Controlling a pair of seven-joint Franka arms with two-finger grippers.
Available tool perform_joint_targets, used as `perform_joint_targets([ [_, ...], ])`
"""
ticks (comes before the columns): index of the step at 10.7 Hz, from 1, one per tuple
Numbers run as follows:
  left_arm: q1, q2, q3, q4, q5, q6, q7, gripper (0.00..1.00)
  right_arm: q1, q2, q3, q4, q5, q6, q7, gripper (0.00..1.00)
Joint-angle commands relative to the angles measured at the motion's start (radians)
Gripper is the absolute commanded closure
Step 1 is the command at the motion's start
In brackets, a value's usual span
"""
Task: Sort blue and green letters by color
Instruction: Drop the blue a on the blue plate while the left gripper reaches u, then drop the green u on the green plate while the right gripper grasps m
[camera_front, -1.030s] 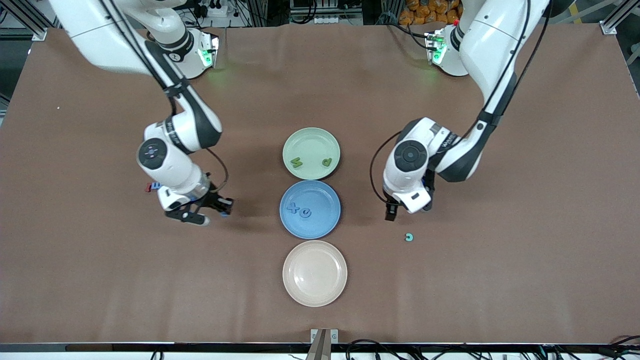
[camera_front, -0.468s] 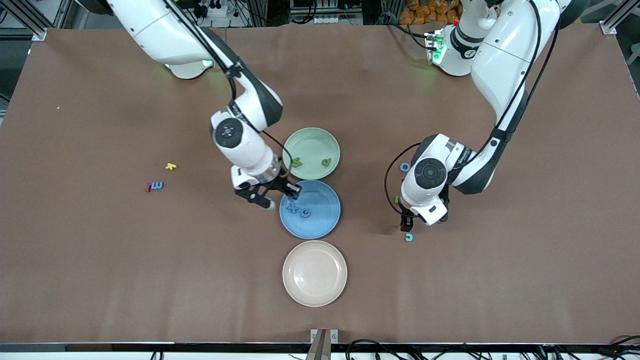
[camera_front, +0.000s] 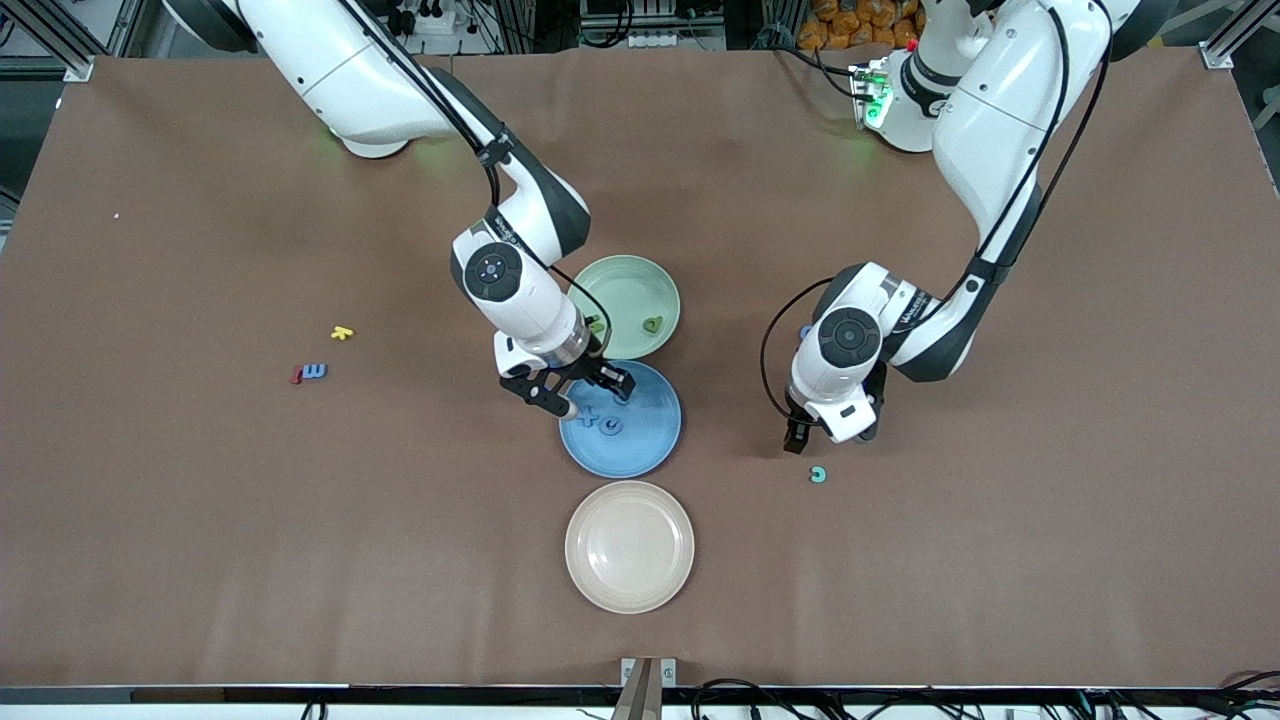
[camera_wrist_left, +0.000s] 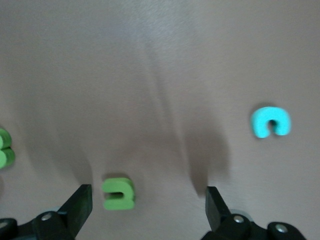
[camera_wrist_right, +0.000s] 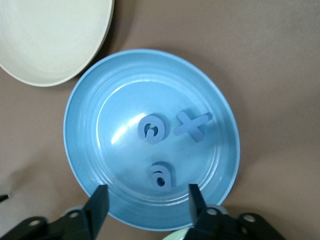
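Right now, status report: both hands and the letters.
Right hand open over blue plate, three blue letters in it. Left hand open above a green letter. Nothing in the way.

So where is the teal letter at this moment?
In the front view the teal letter lies on the bare table toward the left arm's end, apart from the plates, just nearer the camera than the open left gripper.

No legible text — toy letters' shapes only
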Motion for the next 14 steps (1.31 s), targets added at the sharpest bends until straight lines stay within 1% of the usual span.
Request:
perform_joint_targets([
  [1,0.008,-0.008,-0.008,-0.046,0.018,0.014,0.048,0.00,-0.076,-0.042,0.025,0.008,-0.019,-0.123,-0.019,0.00],
  [2,0.008,-0.008,-0.008,-0.046,0.018,0.012,0.048,0.00,-0.143,-0.104,0.051,-0.034,-0.019,-0.213,-0.081,0.00],
  [3,0.008,-0.008,-0.008,-0.048,0.018,0.011,0.047,0.00,-0.205,-0.173,0.063,-0.108,-0.019,-0.263,-0.158,0.00],
  [5,0.008,-0.008,-0.008,-0.046,0.018,0.009,0.044,0.00,-0.318,-0.299,0.064,-0.249,-0.019,-0.352,-0.336,0.00],
  [7,0.008,-0.010,-0.008,-0.046,0.017,0.009,0.029,0.00,-0.432,-0.370,0.054,-0.302,-0.020,-0.482,-0.567,0.00],
  [8,0.008,-0.009,-0.008,-0.046,0.017,0.009,0.010,0.09,-0.507,-0.393,0.053,-0.335,-0.020,-0.510,-0.747,0.00],
  [9,0.010,-0.012,-0.008,-0.043,0.015,0.009,0.001,0.55,-0.573,-0.416,0.051,-0.381,-0.023,-0.506,-0.933,0.00],
  [10,0.010,-0.012,-0.008,-0.043,0.015,0.009,-0.004,0.96,-0.634,-0.430,0.045,-0.415,-0.042,-0.495,-1.091,0.00],
  [11,0.010,-0.012,-0.008,-0.043,0.015,0.009,-0.004,1.00,-0.680,-0.441,0.030,-0.449,-0.072,-0.469,-1.214,0.00],
  [12,0.010,-0.012,-0.008,-0.043,0.015,0.009,-0.002,1.00,-0.713,-0.445,0.012,-0.481,-0.094,-0.423,-1.323,0.00],
  [14,0.005,-0.013,-0.008,-0.043,0.017,0.008,0.010,1.00,-0.779,-0.445,-0.008,-0.518,-0.103,-0.331,-1.595,0.00],
])
